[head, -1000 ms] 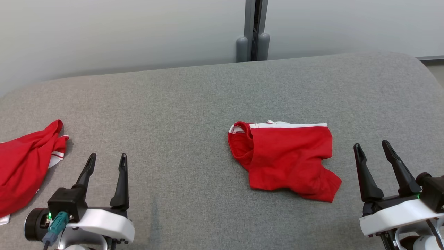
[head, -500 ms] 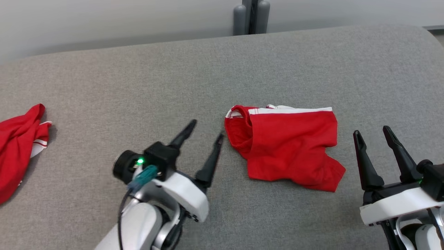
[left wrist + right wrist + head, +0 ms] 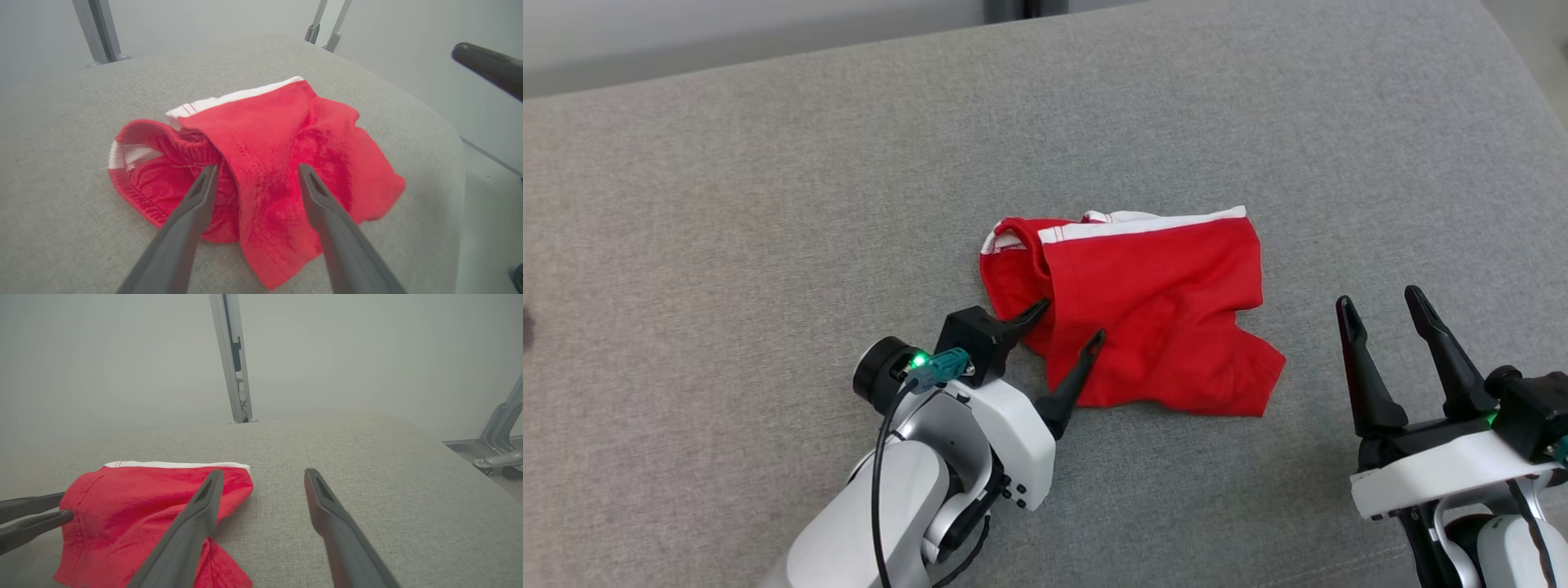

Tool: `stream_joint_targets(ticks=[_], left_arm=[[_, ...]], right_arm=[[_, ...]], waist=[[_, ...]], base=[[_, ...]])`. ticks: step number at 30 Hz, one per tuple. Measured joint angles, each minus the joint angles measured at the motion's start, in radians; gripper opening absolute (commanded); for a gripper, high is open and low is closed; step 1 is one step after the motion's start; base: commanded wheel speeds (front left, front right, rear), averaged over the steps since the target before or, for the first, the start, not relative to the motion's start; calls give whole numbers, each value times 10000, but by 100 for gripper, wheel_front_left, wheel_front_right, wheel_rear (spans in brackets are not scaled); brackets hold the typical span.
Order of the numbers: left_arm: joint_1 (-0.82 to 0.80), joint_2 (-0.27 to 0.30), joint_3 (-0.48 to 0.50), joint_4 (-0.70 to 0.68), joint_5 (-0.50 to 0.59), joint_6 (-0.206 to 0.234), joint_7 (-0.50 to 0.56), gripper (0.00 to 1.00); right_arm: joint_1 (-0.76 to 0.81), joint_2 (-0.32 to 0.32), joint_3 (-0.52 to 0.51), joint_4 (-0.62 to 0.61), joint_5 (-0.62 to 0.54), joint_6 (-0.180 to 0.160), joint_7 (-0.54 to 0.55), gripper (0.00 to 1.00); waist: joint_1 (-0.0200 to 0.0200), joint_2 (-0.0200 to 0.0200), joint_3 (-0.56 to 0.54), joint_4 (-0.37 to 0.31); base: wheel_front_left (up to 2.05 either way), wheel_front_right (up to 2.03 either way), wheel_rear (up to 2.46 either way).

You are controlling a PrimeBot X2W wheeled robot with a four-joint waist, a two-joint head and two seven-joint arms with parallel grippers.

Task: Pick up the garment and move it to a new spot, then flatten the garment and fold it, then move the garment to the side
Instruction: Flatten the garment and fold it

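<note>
Nearest, at the right, the right hand (image 3: 1378,296) sat with its fingers wide, holding nothing, near the red garment (image 3: 1152,310) but apart from it. The left hand (image 3: 1072,320) was also wide, its tips over the garment's near left edge. I could not tell if they touched the cloth. The garment lay crumpled in the middle of the grey surface (image 3: 768,204), white band on the far side. The job looked barely begun: picking up, moving, flattening and folding were all left.
</note>
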Motion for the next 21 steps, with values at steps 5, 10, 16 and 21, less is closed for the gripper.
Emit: stream_joint_targets(ticks=[5,10,16,21], left_arm=[[-288,54,33,313,63,-61,-276,0],[-412,224,44,-42,332,42,-729,0],[-649,1018,314,-1375,1011,558,-928,0],[-598,2330,750,-2986,1459,907,-556,0]], right_arm=[[-111,86,-12,138,31,0,-134,100],[-162,132,-123,297,56,0,-188,100],[-157,186,-458,391,102,0,-224,100],[-100,215,-790,320,29,0,-217,100]], waist=[[0,-1,186,-193],[0,0,159,-163],[0,0,-59,110],[0,0,-296,433]], base=[[0,0,0],[0,0,0],[0,0,0],[0,0,0]])
